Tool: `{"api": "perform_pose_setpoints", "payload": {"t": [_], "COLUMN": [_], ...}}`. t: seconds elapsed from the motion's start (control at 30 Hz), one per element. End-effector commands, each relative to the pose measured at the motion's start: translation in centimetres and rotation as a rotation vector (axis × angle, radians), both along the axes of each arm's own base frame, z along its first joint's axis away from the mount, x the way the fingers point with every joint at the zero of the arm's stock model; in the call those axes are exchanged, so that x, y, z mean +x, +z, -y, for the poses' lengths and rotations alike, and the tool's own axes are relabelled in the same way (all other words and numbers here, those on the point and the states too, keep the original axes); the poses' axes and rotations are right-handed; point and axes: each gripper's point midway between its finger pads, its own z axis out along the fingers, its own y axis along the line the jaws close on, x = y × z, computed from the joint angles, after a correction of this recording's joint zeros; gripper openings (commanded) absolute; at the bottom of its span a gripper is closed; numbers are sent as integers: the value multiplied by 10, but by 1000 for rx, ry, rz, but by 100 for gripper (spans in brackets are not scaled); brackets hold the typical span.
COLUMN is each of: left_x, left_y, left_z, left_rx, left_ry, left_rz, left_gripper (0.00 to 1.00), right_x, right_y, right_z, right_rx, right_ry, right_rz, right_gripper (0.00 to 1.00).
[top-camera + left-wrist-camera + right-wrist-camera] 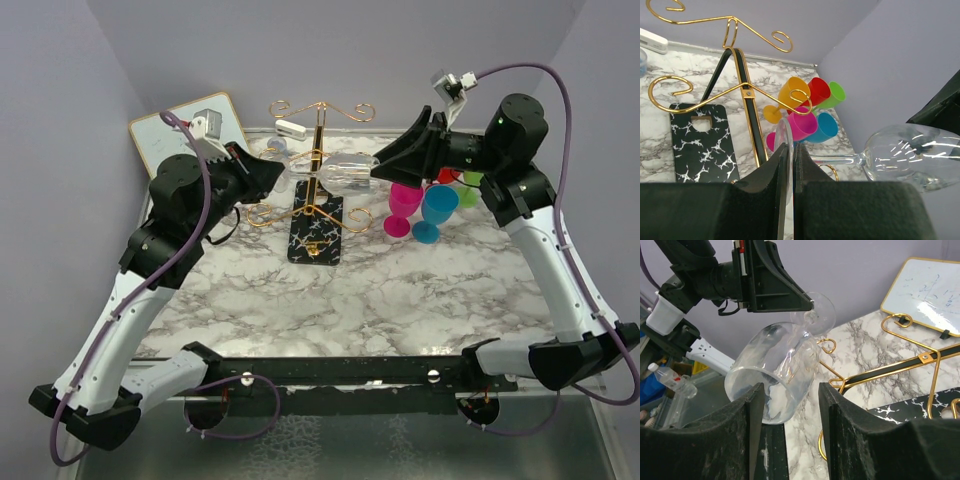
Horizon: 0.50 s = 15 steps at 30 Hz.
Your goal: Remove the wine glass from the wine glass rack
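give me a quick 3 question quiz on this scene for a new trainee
1. True or false: the wine glass is upright.
2. Which part of the glass does the left gripper pinch? A the bowl, B the foot, C the stem.
3. Fill in: the open mouth of the glass faces the ____ gripper.

Key: 1 false, it lies sideways in the air. 2 B. 3 right, as in right gripper.

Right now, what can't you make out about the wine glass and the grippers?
Top external: whether the wine glass is clear of the wine glass rack; transparent, arms crowd it.
Right wrist: whether the right gripper grips the bowl; its fingers hide the contact.
Left wrist: bowl cut by right edge.
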Motion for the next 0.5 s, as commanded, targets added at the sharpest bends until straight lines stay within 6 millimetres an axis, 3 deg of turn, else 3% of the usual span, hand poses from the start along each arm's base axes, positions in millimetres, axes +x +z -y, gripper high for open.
{"api": "perform_pose_setpoints", "payload": {"t": [0.0,0.17,0.23,0.37,0.47], "left_x": [-2,3,4,6,7], "left_y": [39,40,39,40,37], "left_z": [7,11,13,12,10], "left_rx": [-80,-81,-81,-75,-60], "left_ry": [-38,-49,-51,-46,-33], "left_rz": [91,91,88,91,86], "left_gripper": [0,0,0,0,0], "right_x": [13,20,22,27,29], "right_y": [0,-5,-6,-7,-7], "right_z": [-2,-5,-6,-6,-3], "right_rx": [-15,-31,-34,-42,-44], "right_ry": [-58,-76,-81,-96,-132], "right_rz": [-5,-13,-15,-23,-25], "right_gripper": [46,42,36,4,1]}}
